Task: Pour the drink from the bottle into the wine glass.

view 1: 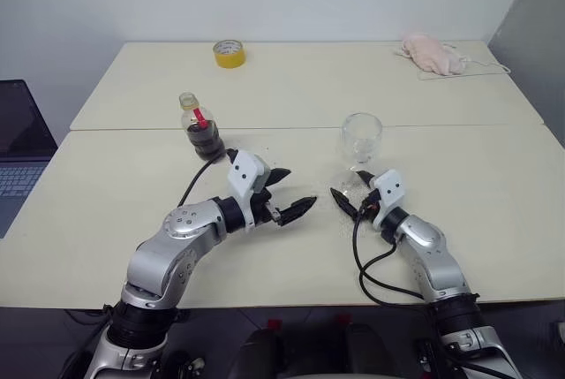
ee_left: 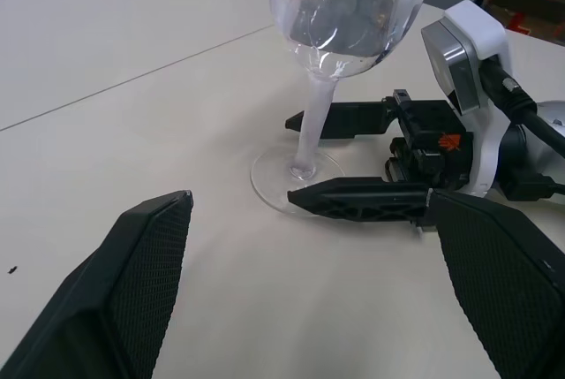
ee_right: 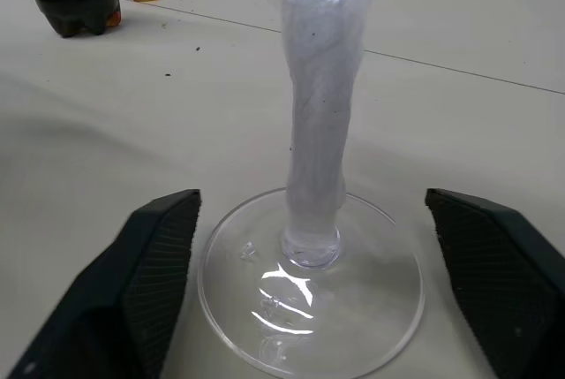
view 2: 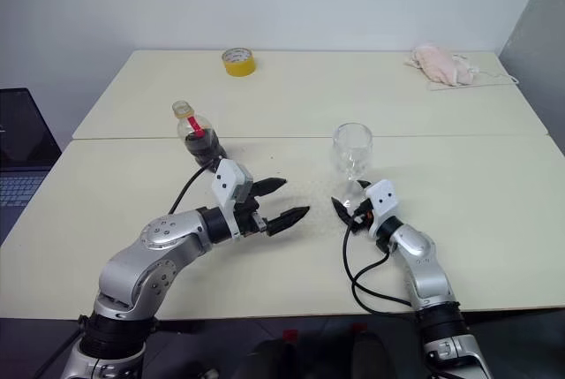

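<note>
Right hand (view 1: 351, 200) gapes wide around the clear wine glass (view 1: 361, 139)'s thin stem; left hand (view 1: 287, 191) wide too.

No text, brand, number or sign can be read anywhere. The bottle (view 1: 202, 126) carries a red label strip, but no lettering on it can be made out. The yellow tape roll (view 1: 229, 53) shows no legible print. The right gripper (ee_left: 357, 161) has a small orange mark on its black body, too small to read as a letter or logo.
</note>
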Robot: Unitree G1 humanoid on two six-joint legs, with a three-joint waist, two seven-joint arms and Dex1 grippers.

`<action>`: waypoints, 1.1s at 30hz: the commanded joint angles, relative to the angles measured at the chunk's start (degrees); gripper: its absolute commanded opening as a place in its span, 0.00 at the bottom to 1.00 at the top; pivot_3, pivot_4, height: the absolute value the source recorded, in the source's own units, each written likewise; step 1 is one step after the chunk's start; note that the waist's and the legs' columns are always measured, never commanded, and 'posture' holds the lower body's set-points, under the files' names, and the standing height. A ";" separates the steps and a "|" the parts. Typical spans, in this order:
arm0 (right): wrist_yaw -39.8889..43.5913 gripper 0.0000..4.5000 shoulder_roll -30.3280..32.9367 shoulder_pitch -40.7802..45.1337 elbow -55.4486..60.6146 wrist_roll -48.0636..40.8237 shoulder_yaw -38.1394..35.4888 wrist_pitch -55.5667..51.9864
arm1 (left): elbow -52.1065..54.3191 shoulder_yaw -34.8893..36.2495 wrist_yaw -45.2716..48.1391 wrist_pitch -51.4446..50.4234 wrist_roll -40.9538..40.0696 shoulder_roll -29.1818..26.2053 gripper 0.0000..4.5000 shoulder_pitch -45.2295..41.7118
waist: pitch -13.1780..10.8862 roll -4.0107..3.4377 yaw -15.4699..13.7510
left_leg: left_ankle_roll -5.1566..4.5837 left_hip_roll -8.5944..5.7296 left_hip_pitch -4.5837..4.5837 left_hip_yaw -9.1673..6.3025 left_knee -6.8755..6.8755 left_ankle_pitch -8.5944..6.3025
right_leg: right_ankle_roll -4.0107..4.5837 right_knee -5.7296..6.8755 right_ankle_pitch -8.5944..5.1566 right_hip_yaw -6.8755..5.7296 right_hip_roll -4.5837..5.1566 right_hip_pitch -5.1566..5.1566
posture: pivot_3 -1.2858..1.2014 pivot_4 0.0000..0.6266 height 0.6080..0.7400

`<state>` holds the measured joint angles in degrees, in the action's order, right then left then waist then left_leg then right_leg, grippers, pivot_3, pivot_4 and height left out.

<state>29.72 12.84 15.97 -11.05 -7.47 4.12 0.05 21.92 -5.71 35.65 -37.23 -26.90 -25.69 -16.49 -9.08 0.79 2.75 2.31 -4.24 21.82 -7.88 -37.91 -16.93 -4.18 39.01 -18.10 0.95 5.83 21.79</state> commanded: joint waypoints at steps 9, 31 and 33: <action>1.79 0.99 3.27 0.40 6.42 -2.92 -2.56 -3.21 | 0.72 4.43 0.16 1.06 -1.20 -1.13 1.00 0.53 | 0.00 0.00 -0.04 | 0.00 -0.01 0.02 0.01 0.00 0.00 | 0.00 -0.01 0.00 0.01 0.00 0.01 | 0.52 0.24 1.00; 24.16 0.99 33.85 -9.15 23.63 -15.78 -11.78 -25.46 | -4.11 16.44 -1.79 8.94 -3.25 0.28 1.00 6.01 | -0.03 0.05 -1.15 | -0.08 -0.02 0.05 0.02 -0.05 -0.05 | 0.00 -0.07 0.00 -0.01 0.03 -0.06 | 0.52 0.24 1.00; 26.42 0.99 37.81 -7.77 22.03 -16.88 -15.28 -25.92 | -4.52 16.99 -1.50 9.13 -3.57 0.39 1.00 6.32 | -0.03 0.05 -1.18 | -0.09 0.00 0.04 0.03 -0.05 -0.05 | 0.00 -0.07 0.00 -0.02 0.01 -0.06 | 0.52 0.24 1.00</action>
<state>53.92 48.46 6.48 10.73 -22.19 -7.28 -25.54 16.79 9.53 34.23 -29.39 -29.29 -25.40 -10.40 -9.12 0.84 1.57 2.19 -4.25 21.87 -7.82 -37.95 -16.99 -4.19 38.94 -18.10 0.94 5.85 21.73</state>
